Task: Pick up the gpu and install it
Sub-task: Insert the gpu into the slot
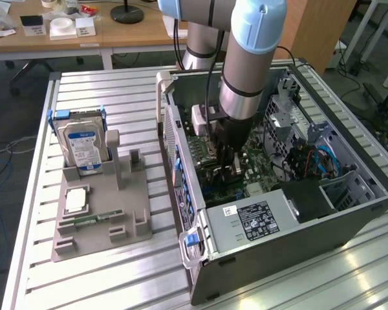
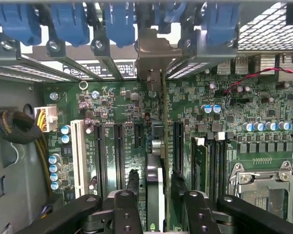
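Observation:
The gpu [image 2: 155, 183] stands edge-on in a motherboard [image 2: 117, 105] slot inside the open computer case [image 1: 278, 258]. Its silver end bracket [image 2: 154, 53] sits against the row of blue rear slot latches [image 2: 68, 22]. My gripper [image 2: 161, 207] straddles the card from above. One black finger [image 2: 125, 204] stands on each side of the card with a gap, so the gripper is open and holds nothing. In the exterior view the gripper [image 1: 229, 161] reaches down into the middle of the case and hides the card.
A grey parts holder [image 1: 97, 226] beside the case carries a hard drive [image 1: 83, 147], a processor chip [image 1: 75, 200] and a memory stick [image 1: 94, 219]. The power supply [image 1: 258, 219], drive cage [image 1: 346, 187], CPU socket [image 2: 263, 190] and memory slots [image 2: 212, 161] share the case with the card.

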{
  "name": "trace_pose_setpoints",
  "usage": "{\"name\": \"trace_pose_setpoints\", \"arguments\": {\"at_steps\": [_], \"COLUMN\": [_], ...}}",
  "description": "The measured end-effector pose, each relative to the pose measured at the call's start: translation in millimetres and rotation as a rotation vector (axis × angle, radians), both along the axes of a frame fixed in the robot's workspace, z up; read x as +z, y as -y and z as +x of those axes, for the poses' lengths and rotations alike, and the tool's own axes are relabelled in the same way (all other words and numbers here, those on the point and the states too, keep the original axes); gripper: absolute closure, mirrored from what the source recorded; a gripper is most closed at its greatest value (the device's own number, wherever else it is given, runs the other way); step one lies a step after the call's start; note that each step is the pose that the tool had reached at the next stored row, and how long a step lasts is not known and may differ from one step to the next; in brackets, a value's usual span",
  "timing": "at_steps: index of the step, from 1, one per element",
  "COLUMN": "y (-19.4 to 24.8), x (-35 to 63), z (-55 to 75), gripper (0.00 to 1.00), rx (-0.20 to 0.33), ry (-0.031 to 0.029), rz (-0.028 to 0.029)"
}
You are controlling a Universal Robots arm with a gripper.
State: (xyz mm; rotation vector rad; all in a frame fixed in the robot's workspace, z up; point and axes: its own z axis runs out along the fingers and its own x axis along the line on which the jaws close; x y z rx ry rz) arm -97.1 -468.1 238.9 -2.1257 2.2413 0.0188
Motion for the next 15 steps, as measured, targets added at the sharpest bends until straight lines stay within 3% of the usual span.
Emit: {"name": "trace_pose_setpoints", "arguments": {"at_steps": [8, 15], "y": [-0.7, -0.7], "x": [15.2, 15.6], "z": [0.0, 0.0], "gripper": [0.6, 0.6], "rx": [0.0, 0.0], "ry": [0.0001, 0.0001], "rz": [-0.0041, -0.0041]}}
